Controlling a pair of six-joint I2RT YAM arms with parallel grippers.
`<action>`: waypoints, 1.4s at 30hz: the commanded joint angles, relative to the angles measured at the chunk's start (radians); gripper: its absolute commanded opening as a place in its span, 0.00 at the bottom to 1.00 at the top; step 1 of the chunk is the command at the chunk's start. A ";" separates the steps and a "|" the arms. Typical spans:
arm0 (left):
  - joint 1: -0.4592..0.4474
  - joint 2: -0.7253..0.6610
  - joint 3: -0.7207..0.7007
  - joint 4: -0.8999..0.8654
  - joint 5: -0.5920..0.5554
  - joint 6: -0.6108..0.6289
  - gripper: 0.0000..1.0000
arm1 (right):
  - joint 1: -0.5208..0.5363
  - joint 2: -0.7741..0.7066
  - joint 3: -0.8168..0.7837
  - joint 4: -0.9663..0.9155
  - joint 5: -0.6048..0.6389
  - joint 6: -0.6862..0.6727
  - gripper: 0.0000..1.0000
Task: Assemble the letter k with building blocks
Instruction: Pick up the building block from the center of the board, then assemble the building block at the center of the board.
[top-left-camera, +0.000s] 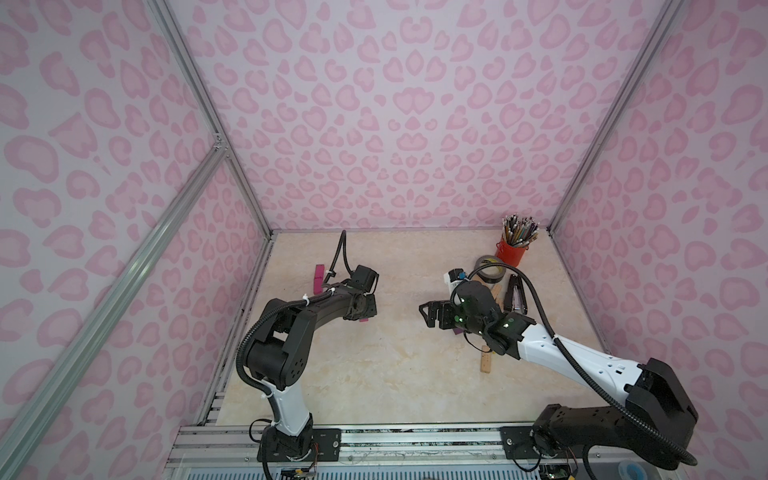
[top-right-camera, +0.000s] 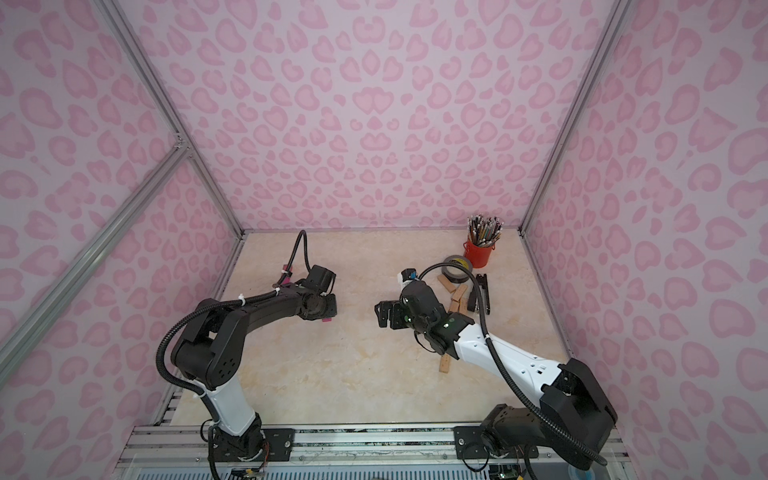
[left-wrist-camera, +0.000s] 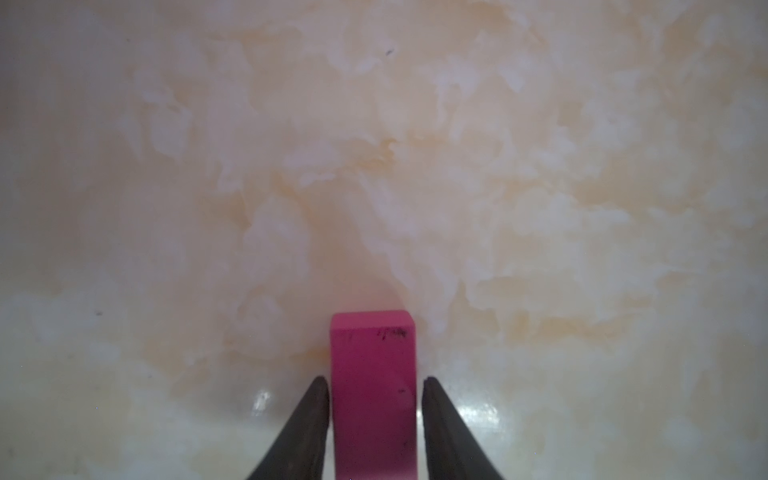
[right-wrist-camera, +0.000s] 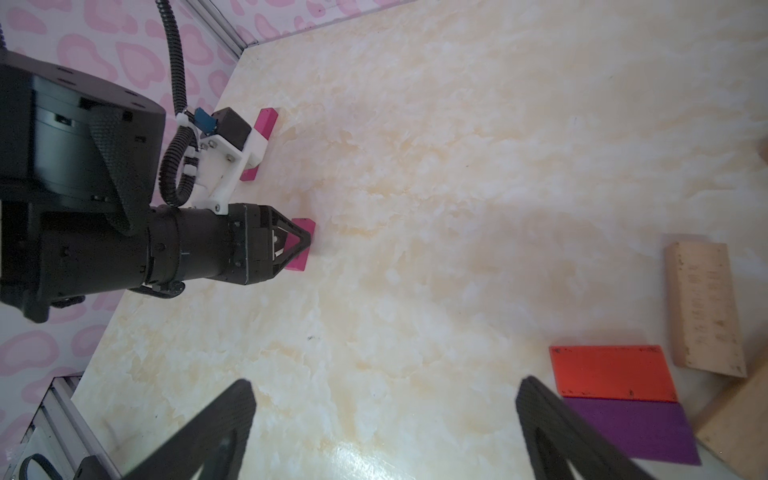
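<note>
Attention is owed first to the magenta block (left-wrist-camera: 374, 395), which is flanked on both long faces by the fingers of the left gripper (left-wrist-camera: 375, 377) and sits far across the table (top-left-camera: 395, 374) from the red pencil cup (top-left-camera: 512, 252). The jaws are drawn in close about it, yet a sliver of table is seen beside one finger, so a firm pinch cannot be told. A second magenta piece (top-left-camera: 319, 279) lies even farther from the cup and is judged to be the start of the letter's stem. If the block between the fingers is meant to join it, the grip should be kept centred on the long faces. The block should be carried level and set flat with its end flush to that piece, and the fingers should be parted without dragging it askew. The right gripper (right-wrist-camera: 386, 384) is held wide open and empty, much nearer the cup. A red block (right-wrist-camera: 611, 372), a purple block (right-wrist-camera: 631, 432) and a plain wood block (right-wrist-camera: 702, 307) lie close by as stock for the arms of the k.
</note>
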 joint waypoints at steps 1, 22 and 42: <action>0.002 0.010 0.015 -0.001 0.004 0.021 0.33 | 0.000 0.002 0.001 0.006 -0.001 0.000 0.99; 0.308 -0.148 -0.032 -0.118 0.066 0.260 0.30 | -0.007 -0.027 -0.010 0.010 0.005 -0.020 0.99; 0.470 0.028 0.092 -0.132 0.141 0.410 0.31 | -0.042 -0.087 -0.039 0.032 -0.008 -0.038 0.99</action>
